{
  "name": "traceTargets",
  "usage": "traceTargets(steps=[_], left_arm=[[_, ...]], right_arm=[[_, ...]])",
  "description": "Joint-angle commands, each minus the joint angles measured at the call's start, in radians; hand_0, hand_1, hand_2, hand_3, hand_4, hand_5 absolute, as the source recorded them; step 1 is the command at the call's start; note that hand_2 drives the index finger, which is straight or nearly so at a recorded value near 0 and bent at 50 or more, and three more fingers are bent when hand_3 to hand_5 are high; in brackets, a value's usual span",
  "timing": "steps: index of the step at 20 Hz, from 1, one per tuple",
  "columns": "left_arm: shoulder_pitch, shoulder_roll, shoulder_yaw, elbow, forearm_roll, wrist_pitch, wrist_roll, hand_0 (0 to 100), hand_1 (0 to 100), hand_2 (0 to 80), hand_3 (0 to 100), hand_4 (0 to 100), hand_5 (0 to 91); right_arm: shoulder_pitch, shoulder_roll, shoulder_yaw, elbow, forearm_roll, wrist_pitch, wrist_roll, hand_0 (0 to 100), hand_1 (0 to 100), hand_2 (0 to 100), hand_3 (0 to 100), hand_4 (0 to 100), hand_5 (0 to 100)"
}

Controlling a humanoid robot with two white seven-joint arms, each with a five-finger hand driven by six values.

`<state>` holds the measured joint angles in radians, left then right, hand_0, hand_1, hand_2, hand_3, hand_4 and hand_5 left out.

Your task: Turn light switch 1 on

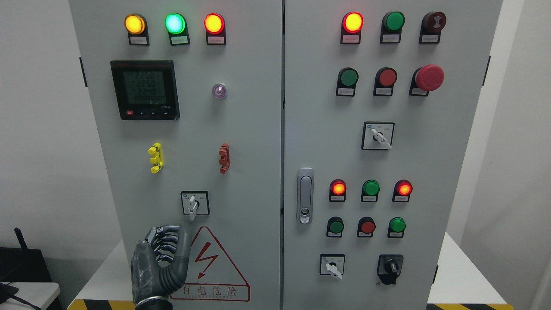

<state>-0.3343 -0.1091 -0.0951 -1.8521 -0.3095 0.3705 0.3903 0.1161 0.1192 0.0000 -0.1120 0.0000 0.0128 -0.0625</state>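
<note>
— Low on the cabinet's left door [241, 129], where is switch 1?

— Likely the small rotary switch [194, 204] above the warning triangle [209, 267], near the door's bottom edge; its labels are too small to read. Its white lever hangs about straight down.

— And the left hand [161, 262]?

— Just below and slightly left of it, palm toward the door, fingers loosely curled, thumb raised, holding nothing. The thumb tip sits close under the lever. No right hand shows, so the left must reach up and right.

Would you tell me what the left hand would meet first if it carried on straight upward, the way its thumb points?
Probably the white knob of the rotary switch, directly above the left hand's raised thumb, though its distance from the panel is unclear.
</note>
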Motion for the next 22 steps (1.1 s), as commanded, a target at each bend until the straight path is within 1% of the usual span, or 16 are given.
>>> traceTargets(steps=[1,3,6,10,13,22], left_arm=[[-0.018,-0.003,-0.003,0.005,0.003,0.002,0.001,29,33,44.7,71,76,71.6],[-0.037,-0.003,-0.005,0.008,0.003,0.014,0.001,30,33,44.4,70,75,71.7],[-0.051,-0.003,-0.008,0.008,0.001,0.07,0.001,29,39,44.1,70,75,71.8],[-0.051,-0.003,-0.012,0.008,0.0,0.071,0.001,25,47,44.0,70,75,74.1],[-0.057,-0.003,-0.026,0.008,0.0,0.073,0.001,24,49,44.2,71,76,74.6],[-0.069,-0.003,-0.026,0.007,0.003,0.088,0.015,21,51,44.7,71,76,76.7]], right_arm=[[0.001,0.0,0.017,0.0,-0.025,0.001,0.0,12,39,0,0,0,0],[0.001,-0.001,0.017,0.0,-0.025,-0.001,0.0,12,39,0,0,0,0],[0.001,-0.001,0.017,0.0,-0.025,0.001,0.0,12,39,0,0,0,0],[-0.001,-0.001,0.017,0.0,-0.025,-0.001,0.0,12,39,0,0,0,0],[0.001,0.0,0.017,0.0,-0.025,-0.001,0.0,12,39,0,0,0,0],[0.001,-0.001,0.017,0.0,-0.025,-0.001,0.0,12,39,0,0,0,0]])
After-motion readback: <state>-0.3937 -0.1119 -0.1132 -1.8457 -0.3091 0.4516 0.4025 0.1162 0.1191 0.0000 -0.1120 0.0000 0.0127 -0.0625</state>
